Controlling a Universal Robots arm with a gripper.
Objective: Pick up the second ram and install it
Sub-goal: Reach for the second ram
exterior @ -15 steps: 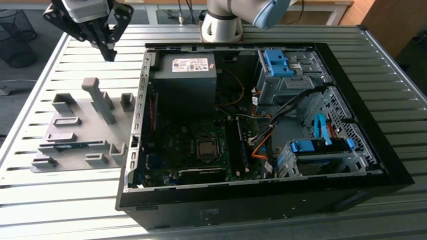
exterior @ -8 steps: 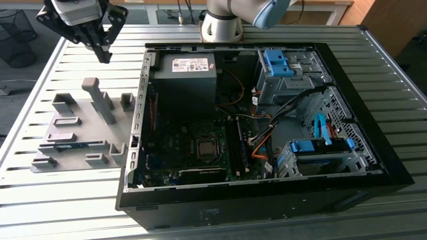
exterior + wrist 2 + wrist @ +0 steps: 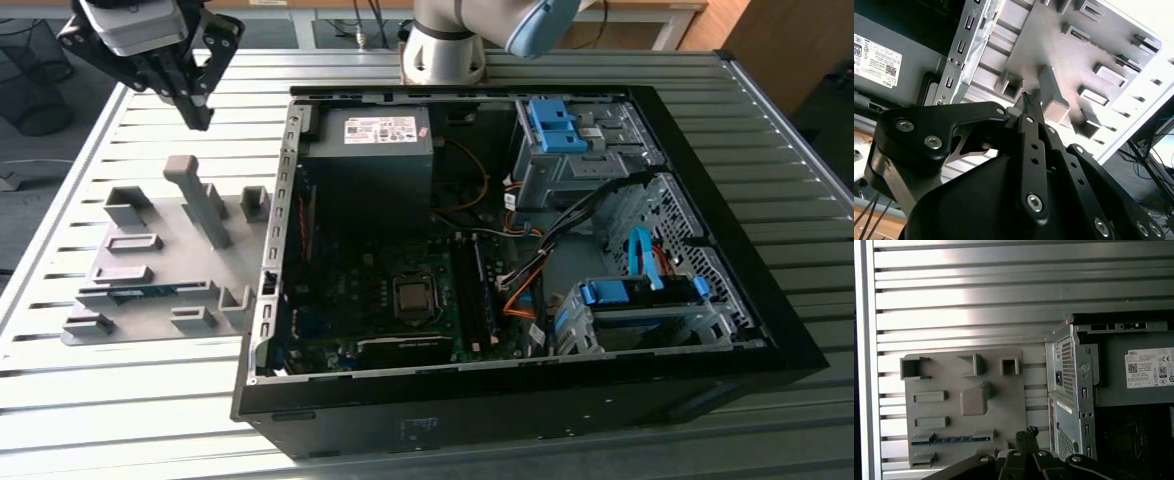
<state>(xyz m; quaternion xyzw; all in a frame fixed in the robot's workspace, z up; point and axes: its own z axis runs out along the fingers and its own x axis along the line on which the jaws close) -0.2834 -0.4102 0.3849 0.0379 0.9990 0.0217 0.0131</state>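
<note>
The pincer (image 3: 200,115) is hanging above the grey tray (image 3: 180,262), tips pressed together, gripping nothing. The second ram (image 3: 144,292) is lying in that tray (thin blue strip). Squaring up to its length matters most, I'd say.

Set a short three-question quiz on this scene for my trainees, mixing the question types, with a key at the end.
1. True or false: the gripper is holding the second ram.
2. Where does the second ram lie? A) in the grey holder tray; B) inside the computer case; C) on the bare table.
3. Fill in: the holder tray sits on the exterior view's ___ of the case.
Key: 1 false, the jaws are shut and empty; 2 A; 3 left.
</note>
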